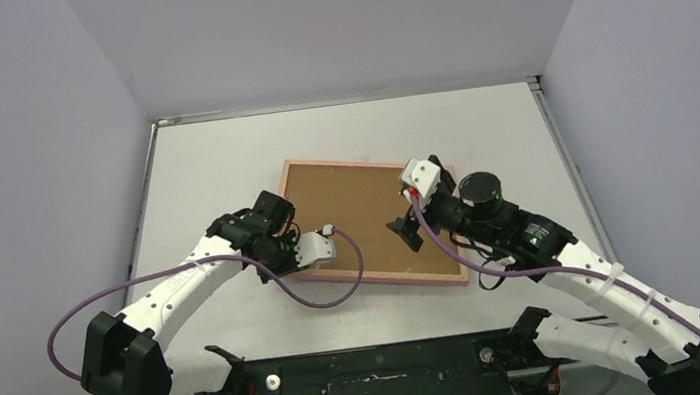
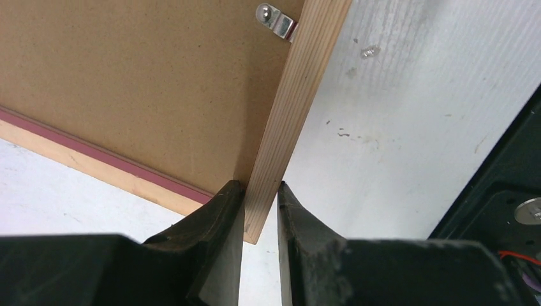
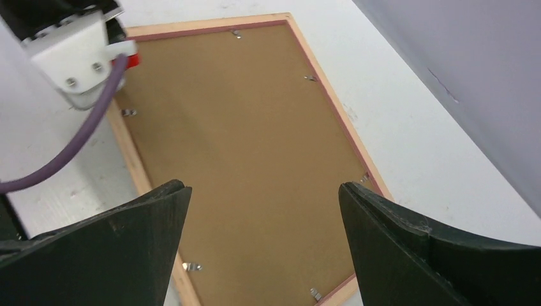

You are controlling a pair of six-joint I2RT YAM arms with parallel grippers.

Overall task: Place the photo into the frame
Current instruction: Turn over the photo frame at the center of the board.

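The frame (image 1: 406,277) lies flat on the white worktop (image 1: 212,174) roughly in the middle, turned slightly so that its long sides run from the near right to the far left. Its pale wood back faces up, with a thin pink strip showing along the inner edge of the rails. A plain brown backing board (image 1: 353,212) fills the opening and sits level inside the rails. Small metal clips (image 3: 191,266) stand along the rails at the board's edge; in the left wrist view one such clip (image 2: 277,22) is folded over onto the board.

The left claw (image 2: 261,210) is at the frame's near left corner. Its two dark fingers (image 2: 220,223) are clenched on a wooden rail just by the rail's end, one finger on the inner side over the board and the other on the outer side over the worktop.

The right claw (image 3: 263,191) hangs above the right part of the backing board with its jaws spread wide, holding nothing, and its fingertips are well clear of the board. A purple cable (image 1: 318,297) loops from the left arm across the near rail of the frame.
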